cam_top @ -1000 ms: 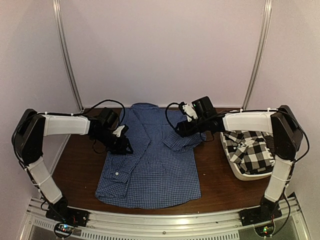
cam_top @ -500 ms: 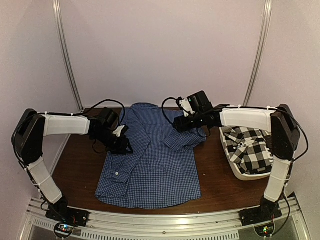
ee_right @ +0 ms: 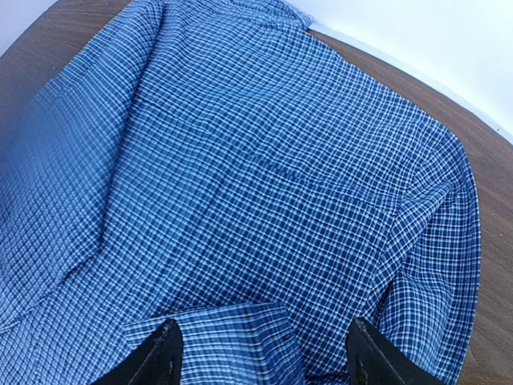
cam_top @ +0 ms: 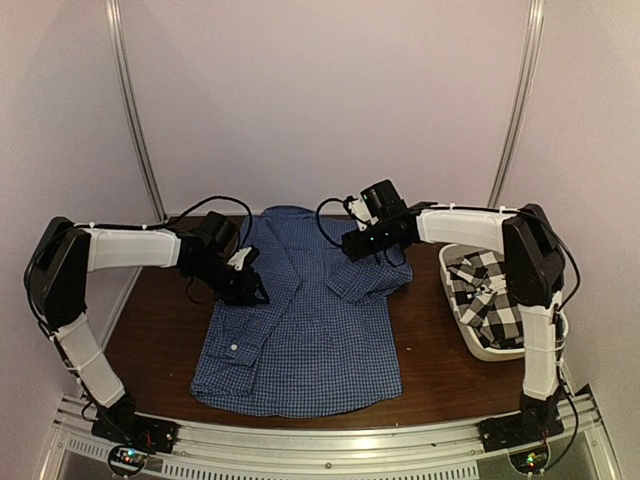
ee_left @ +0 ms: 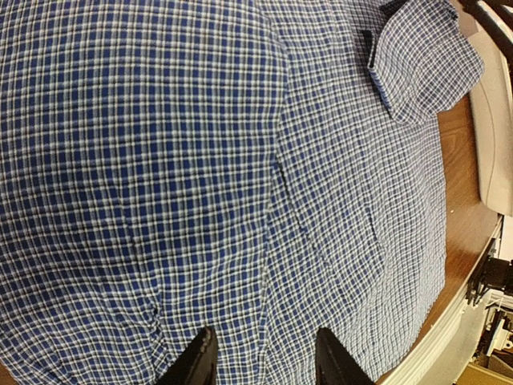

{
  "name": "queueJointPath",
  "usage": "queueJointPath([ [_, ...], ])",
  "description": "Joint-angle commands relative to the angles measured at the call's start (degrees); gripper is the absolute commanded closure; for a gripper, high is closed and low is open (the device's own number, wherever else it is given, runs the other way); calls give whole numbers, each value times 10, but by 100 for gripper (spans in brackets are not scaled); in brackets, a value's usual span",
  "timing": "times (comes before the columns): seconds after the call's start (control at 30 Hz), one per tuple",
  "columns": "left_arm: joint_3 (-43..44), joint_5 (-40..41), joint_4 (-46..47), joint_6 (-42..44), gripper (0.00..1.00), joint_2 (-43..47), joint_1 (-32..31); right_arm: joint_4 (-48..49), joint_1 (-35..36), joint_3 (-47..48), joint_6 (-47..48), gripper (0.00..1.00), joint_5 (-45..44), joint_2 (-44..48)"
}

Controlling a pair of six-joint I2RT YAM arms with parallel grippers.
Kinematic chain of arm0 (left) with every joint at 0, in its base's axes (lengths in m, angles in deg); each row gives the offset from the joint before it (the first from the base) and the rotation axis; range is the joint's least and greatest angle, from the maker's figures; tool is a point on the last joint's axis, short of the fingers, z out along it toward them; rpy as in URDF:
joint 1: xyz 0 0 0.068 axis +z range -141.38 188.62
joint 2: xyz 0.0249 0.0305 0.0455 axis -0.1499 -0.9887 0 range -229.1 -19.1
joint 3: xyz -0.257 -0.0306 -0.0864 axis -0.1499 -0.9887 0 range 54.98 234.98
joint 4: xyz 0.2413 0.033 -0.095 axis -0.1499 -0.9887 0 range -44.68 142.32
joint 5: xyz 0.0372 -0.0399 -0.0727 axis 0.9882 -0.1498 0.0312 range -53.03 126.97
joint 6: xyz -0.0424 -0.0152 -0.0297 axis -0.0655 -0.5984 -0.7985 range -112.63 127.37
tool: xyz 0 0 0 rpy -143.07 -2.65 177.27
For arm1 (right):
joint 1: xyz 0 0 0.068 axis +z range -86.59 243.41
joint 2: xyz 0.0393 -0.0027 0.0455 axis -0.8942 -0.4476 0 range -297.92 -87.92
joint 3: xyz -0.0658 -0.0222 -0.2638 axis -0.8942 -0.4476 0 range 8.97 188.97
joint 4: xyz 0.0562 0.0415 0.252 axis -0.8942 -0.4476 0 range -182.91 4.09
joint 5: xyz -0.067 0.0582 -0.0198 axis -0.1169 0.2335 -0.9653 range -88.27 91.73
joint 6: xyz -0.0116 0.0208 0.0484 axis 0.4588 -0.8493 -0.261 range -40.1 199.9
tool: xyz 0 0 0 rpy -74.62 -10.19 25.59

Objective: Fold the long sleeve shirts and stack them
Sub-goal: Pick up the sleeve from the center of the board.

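A dark wooden table [cam_top: 150, 345] is seen beneath both arms. The blue shirt [cam_top: 310, 335] is spread flat across the middle of it, with the collar [cam_top: 290, 213] toward the far wall and the hem toward the arm bases. The left sleeve [cam_top: 245, 320] is laid down along the left side of the body. The right sleeve [cam_top: 365, 280] is folded in across the chest.

A white tub [cam_top: 495, 352] is set at the right edge of the table, near the blue shirt but apart from it. The check shirt [cam_top: 490, 295] is bundled loosely inside the tub, not folded.

The left gripper [cam_top: 252, 290] is held low at the left edge of the blue shirt, over the left sleeve. In the left wrist view its fingers [ee_left: 196, 362] are seen partly apart with nothing clamped between them, and checked cloth fills the view beyond them.

The right gripper [cam_top: 350, 245] is held over the upper right part of the blue shirt, just beyond the folded right sleeve. In the right wrist view its fingers [ee_right: 164, 353] are spread wide and nothing is gripped. The cuff [ee_right: 232, 333] is seen lying on the cloth below the gap between them.
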Motion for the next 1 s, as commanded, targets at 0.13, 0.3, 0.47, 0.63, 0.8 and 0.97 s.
queueJointPath([
  [0.13, 34, -17, 16, -3, 57, -10, -12, -51, -21, 47, 37, 30, 80, -54],
  [0.3, 35, -24, 23, -7, 57, -13, -12, -45, -34, 41, 36, 36, 87, -60],
  [0.47, 39, -31, 24, -8, 57, -21, -12, -50, -34, 39, 36, 49, 101, -65],
  [0.63, 41, -40, 32, -15, 57, -27, -13, -49, -34, 26, 34, 77, 106, -50],
  [0.8, 47, -48, 37, -20, 58, -35, -15, -37, -34, 16, 22, 94, 88, -26],
  [0.97, 62, -55, 37, -22, 57, -41, -15, -19, -34, 17, 0, 100, 65, 9],
])
